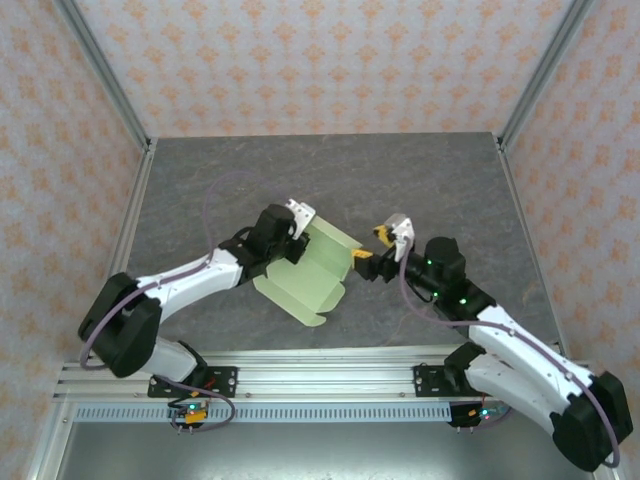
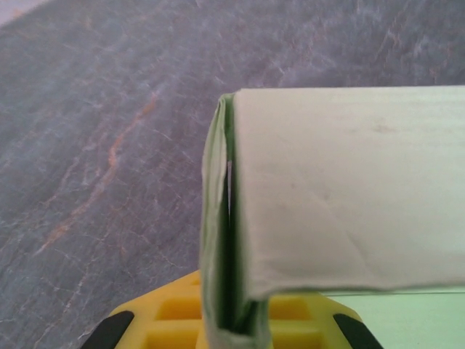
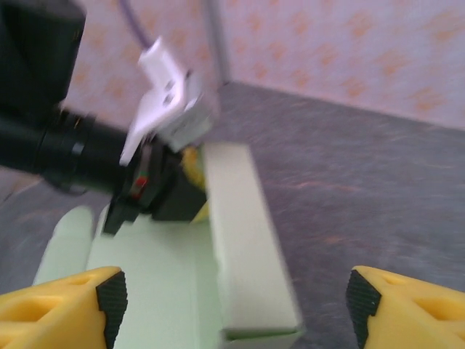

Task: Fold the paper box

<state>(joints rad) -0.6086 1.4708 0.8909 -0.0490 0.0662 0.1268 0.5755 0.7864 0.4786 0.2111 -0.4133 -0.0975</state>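
Between the spread fingers of the right gripper (image 1: 370, 246), the paper box (image 1: 305, 280), clamped by the left gripper (image 1: 298, 240), should be centred.

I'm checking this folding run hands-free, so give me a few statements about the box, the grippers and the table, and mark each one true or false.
1. The paper box is pale green. True.
2. The right gripper is clamped shut. False: its fingers stand wide apart, with a raised flap of the box between them.
3. The box is already a closed cube. False: it is mostly an open sheet with a flap folded up.
4. The left gripper is at the box's left side. True.
5. The table is dark grey. True.
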